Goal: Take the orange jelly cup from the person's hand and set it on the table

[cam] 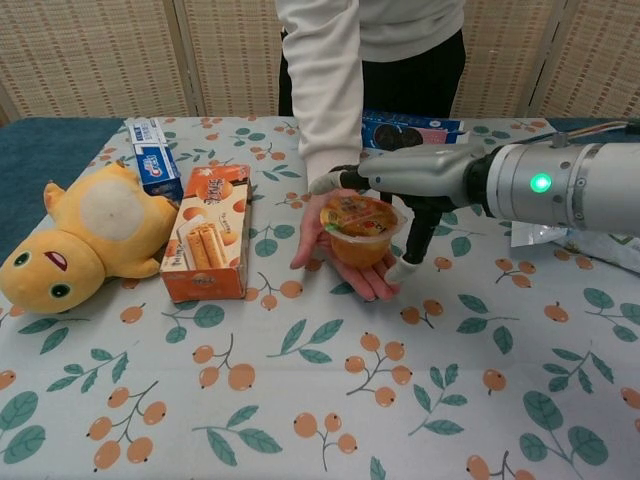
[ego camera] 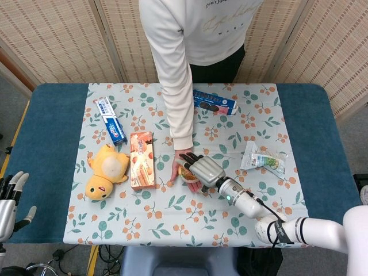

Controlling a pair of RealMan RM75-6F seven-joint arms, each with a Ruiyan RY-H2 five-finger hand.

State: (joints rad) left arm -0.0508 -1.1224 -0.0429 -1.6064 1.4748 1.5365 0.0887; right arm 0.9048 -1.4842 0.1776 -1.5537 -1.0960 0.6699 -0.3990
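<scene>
One orange jelly cup [cam: 359,231], clear plastic with a printed foil lid, sits on the person's hand [cam: 345,250]; the right hand [cam: 405,200] is over it, fingers spread above the lid and thumb down beside the cup wall, nothing gripped. Left hand [ego camera: 8,198] is at the table's edge, fingers apart, empty. Also one each: plush yellow duck [cam: 75,235], orange wafer-roll carton [cam: 210,243], blue toothpaste box [cam: 152,159], blue cookie box [cam: 412,131], crinkly snack bag [ego camera: 263,159], all on a fruit-print cloth [cam: 320,400]; I can't read any labels.

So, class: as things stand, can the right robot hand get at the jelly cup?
Probably yes. The right robot hand is spread just over the jelly cup, which sits open on the person's palm; nothing lies between.
</scene>
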